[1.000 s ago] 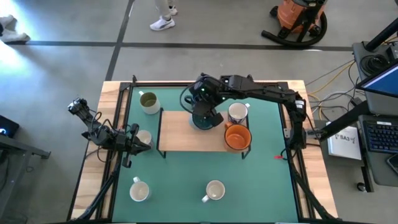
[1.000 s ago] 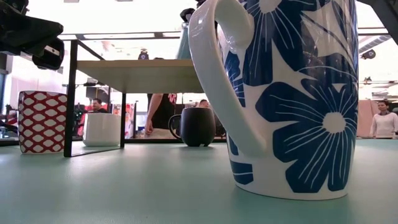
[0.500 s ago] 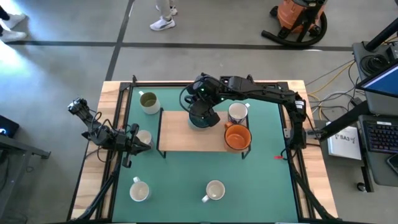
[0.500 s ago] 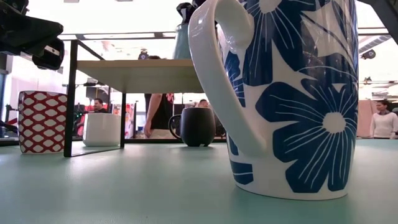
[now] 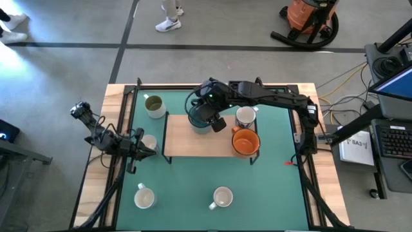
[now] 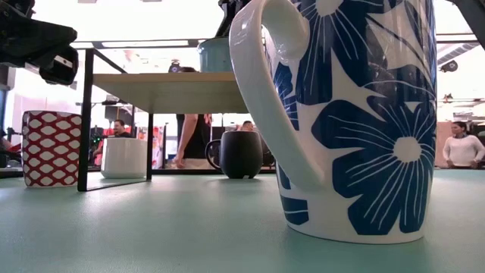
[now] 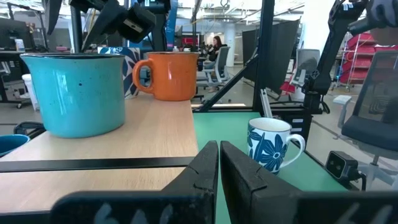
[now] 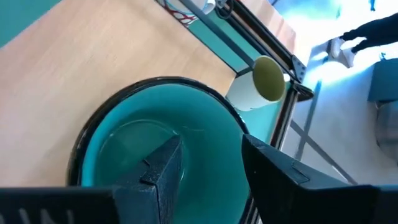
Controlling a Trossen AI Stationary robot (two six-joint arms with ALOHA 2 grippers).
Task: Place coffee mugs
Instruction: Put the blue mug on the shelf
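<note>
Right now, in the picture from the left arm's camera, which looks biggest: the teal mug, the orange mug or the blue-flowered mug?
1. Teal mug, clearly the largest in this view.
2. Orange mug.
3. Blue-flowered mug.

The last two look close in size. All three sit at different distances from the camera, so their true sizes stay unsure.

A green mat (image 5: 193, 187) covers the wooden table (image 5: 328, 187), and a light wooden shelf on dark legs (image 5: 183, 142) stands on the mat toward its far side. On the grey floor beyond the table, an orange shop vacuum (image 5: 312, 16) with a black hose sits at the far right, and a person's white shoe (image 5: 167, 24) shows near a dark floor line. To the right of the table lie a keyboard (image 5: 394, 138) and a white box (image 5: 357, 148). In the low view, a person in a light top (image 6: 460, 148) stands in the room behind, and others show partly behind the mugs.
</note>
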